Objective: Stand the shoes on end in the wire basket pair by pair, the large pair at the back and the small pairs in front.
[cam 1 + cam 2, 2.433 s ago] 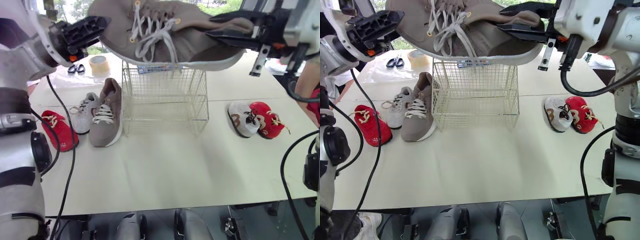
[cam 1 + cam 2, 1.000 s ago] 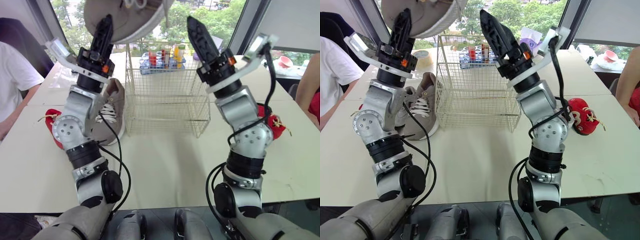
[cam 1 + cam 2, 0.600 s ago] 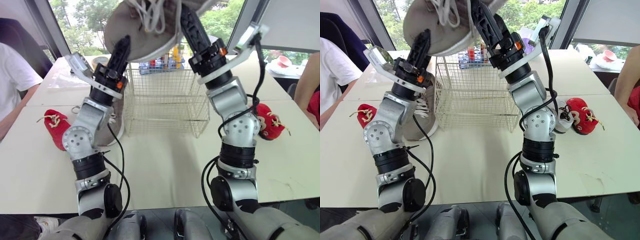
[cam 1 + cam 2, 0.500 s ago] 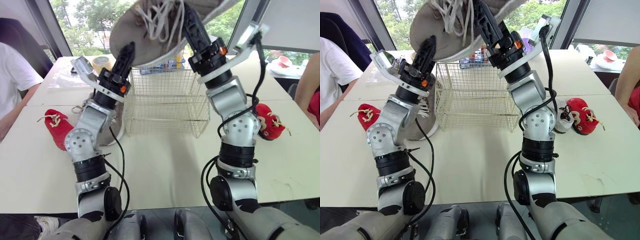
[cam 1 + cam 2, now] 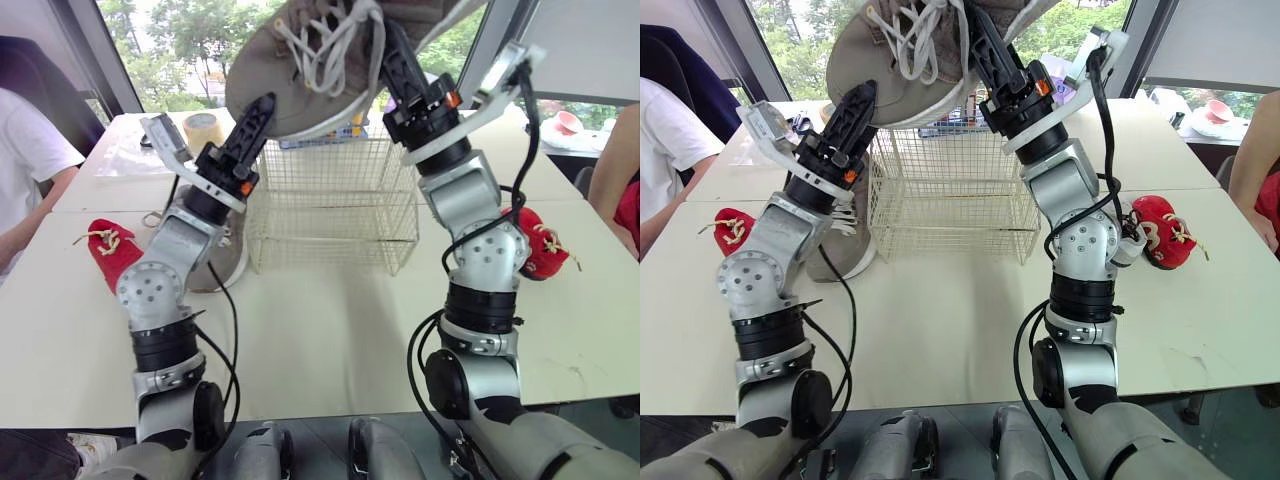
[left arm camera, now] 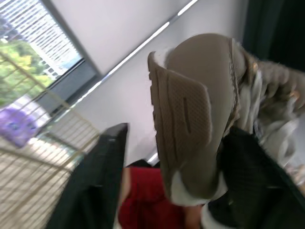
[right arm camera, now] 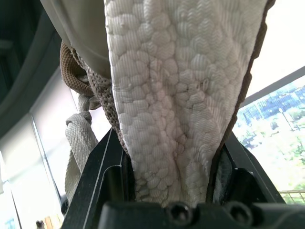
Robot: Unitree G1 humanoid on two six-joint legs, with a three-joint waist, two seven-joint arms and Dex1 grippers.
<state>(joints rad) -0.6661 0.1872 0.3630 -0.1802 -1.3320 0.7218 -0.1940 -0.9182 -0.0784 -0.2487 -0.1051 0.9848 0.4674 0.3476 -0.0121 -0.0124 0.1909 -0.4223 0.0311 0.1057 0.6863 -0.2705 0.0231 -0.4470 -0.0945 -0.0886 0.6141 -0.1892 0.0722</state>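
- Since a second ago, the right gripper (image 5: 395, 50) has stayed at the shoe, and the shoe has stayed above the wire basket (image 5: 330, 200).
- The large taupe shoe (image 5: 300, 70) is hanging in the air over the wire basket, laces dangling and sole turned down toward it.
- The right fingers (image 7: 107, 162) are clamping the shoe: in the right wrist view its white pebbled lining is wedged tight between them.
- The left fingers (image 6: 95, 181) are spread around the toe end, one standing clear of the tread with a gap showing, so they are not pinching it.
- One more large taupe shoe (image 5: 848, 255) is lying on the table (image 5: 330, 320) just left of the wire basket, partly behind the left arm.
- Two small red shoes are lying on the table: one (image 5: 112, 252) well to the left of the wire basket, one (image 5: 540, 250) to its right, behind the right arm.
- One wire basket is standing on the table.
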